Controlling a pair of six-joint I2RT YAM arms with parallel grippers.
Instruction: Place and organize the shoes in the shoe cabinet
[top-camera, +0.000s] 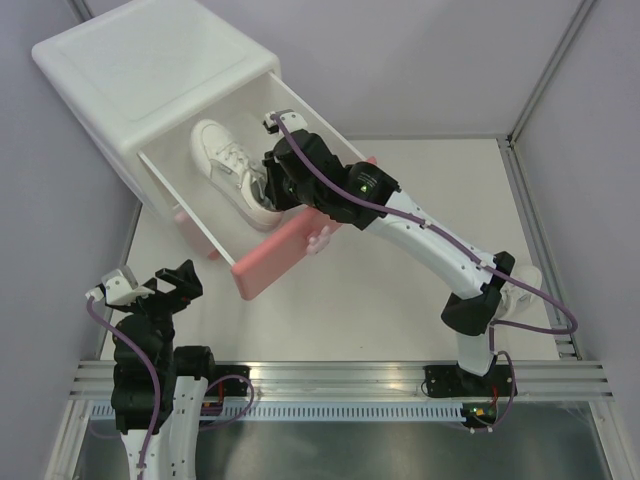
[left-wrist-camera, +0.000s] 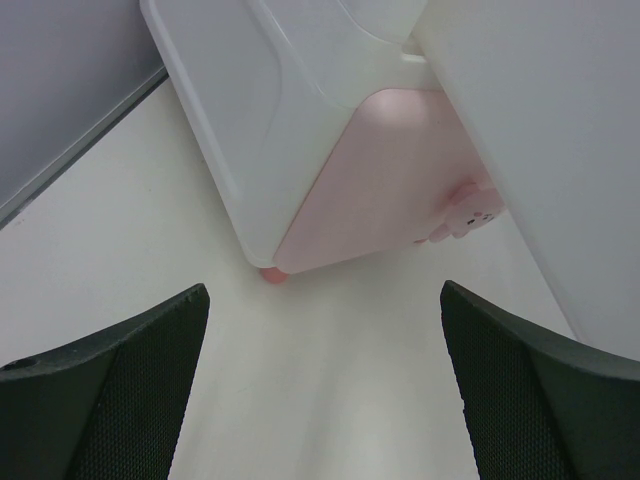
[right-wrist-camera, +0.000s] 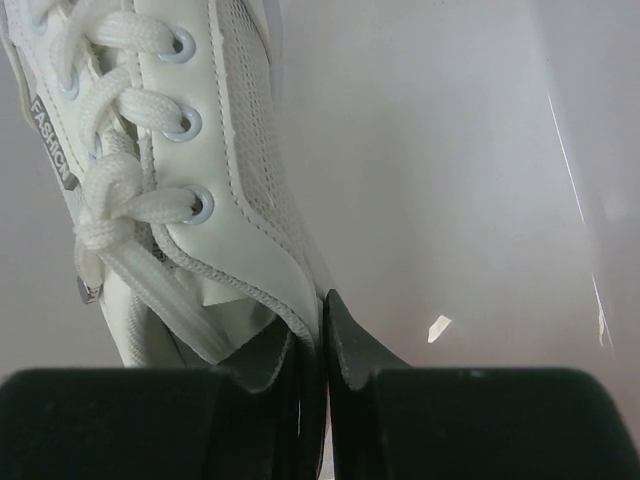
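The white shoe cabinet (top-camera: 150, 70) stands at the back left. Its upper drawer is pulled out, with the darker pink front (top-camera: 275, 255) toward the table's middle. One white lace-up sneaker (top-camera: 228, 165) lies in the drawer. My right gripper (top-camera: 268, 190) reaches into the drawer and is shut on the sneaker's collar edge; the right wrist view shows the sneaker (right-wrist-camera: 200, 150) pinched in the gripper (right-wrist-camera: 322, 330). My left gripper (top-camera: 150, 285) is open and empty above the table, near the cabinet's pale pink lower front (left-wrist-camera: 370, 180). Other shoes are not clearly visible.
The open drawer's white side wall (left-wrist-camera: 560, 150) overhangs the table on the right of the left wrist view. A bunny knob (left-wrist-camera: 465, 212) and a pink foot (left-wrist-camera: 272, 273) show on the lower front. A small white shape (top-camera: 530, 278) lies behind the right arm's elbow.
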